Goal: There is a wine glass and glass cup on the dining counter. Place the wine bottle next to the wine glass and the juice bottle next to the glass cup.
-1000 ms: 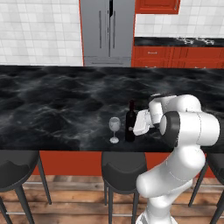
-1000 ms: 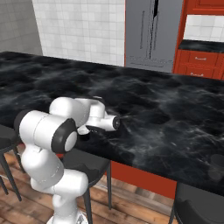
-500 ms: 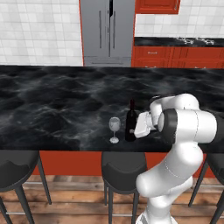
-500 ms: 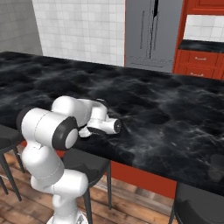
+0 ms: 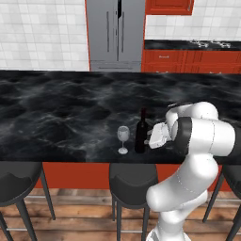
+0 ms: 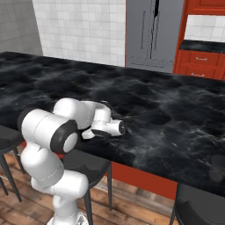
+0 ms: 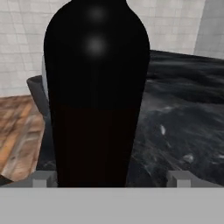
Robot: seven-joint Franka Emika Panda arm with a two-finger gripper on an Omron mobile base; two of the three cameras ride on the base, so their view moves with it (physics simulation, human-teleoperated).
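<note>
Light was even, bright, rendered. Soft glare spots sat on wine bottle (image 7: 96, 100); dining counter (image 5: 61, 108) was glossy. Hand view was slightly blurred.

The arm (image 5: 188, 188) is glossy white, built of thick rounded segments that swell into bulbous housings at each joint. Dark grey-black bands ring the joints — one broad collar (image 5: 183, 134) circles the big elbow housing, and a round white cap (image 6: 65, 137) closes its end. The hand (image 5: 157, 136) is a small white block with dark trim — its wrist ends in a dark disc (image 6: 122, 128).
</note>
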